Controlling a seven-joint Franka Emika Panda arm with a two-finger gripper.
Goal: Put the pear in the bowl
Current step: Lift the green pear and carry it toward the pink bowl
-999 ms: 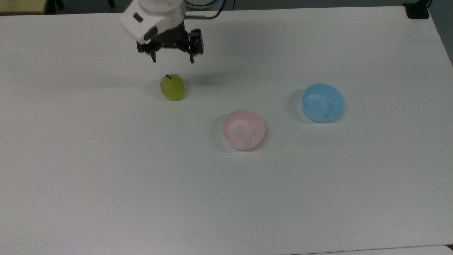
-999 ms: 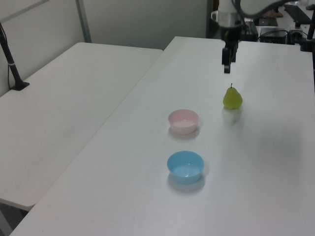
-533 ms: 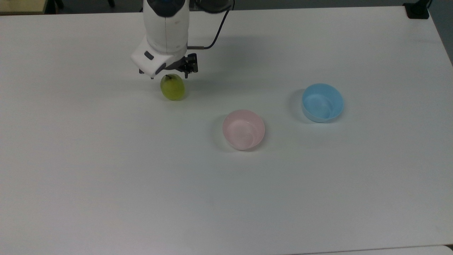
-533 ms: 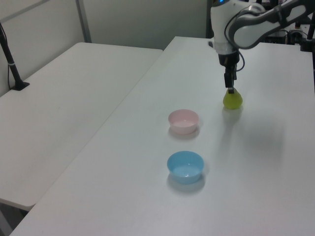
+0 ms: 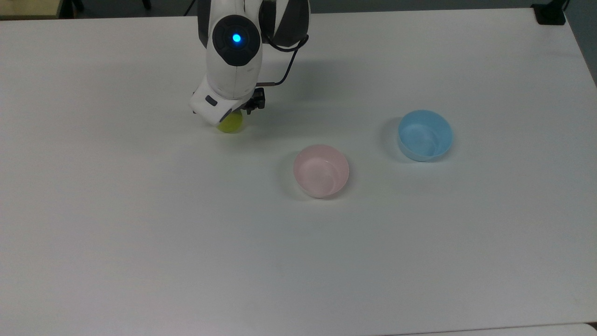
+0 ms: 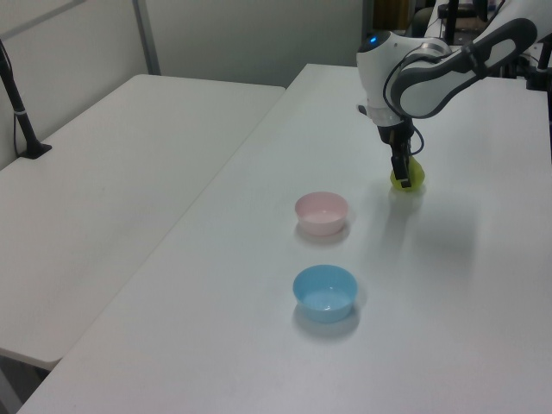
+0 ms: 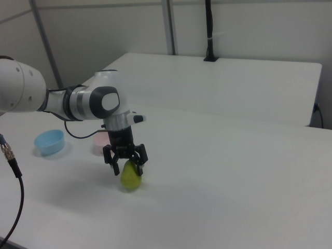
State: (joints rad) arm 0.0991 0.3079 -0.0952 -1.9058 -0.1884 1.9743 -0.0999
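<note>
A: Where does the pear sit?

B: On the white desk, upright as far as can be told. In the top view only its lower yellow-green edge shows below the arm's white wrist housing. In the left view it lies beyond the two bowls.

A: End effector state?

B: The end effector is down over the pear's upper part. In the right view the two dark fingers straddle the top of the fruit, spread apart, one on each side. Whether the pads touch the skin cannot be told. In the left view the end effector hangs vertically, tip well below the pear's top.

A: The target?

B: The pink bowl stands apart from the pear, toward the top view's lower right, with nothing in it. In the left view it is nearer the camera than the pear.

A: Other items?

B: A blue bowl, to the top view's right of the pink one, well apart. A black cable runs from the wrist.
</note>
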